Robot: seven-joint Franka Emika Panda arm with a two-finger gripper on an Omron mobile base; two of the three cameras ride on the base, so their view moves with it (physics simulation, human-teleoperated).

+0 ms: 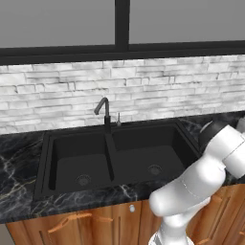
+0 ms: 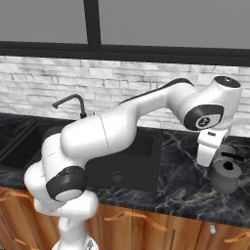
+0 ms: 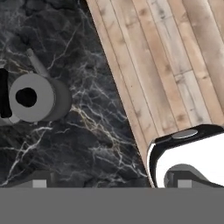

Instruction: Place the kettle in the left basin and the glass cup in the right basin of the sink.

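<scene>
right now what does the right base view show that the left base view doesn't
Right base view alone: the kettle, upright on the marble counter to the right of the sink, with the open tool just above and beside it, not touching it.

Left base view alone: the left basin in full, with its round drain, and the central divider between the bowls.

Both: the black sink, the right basin and its drain, the curved faucet, the brick wall and the wooden cabinet fronts. I cannot pick out the glass cup with certainty.
</scene>
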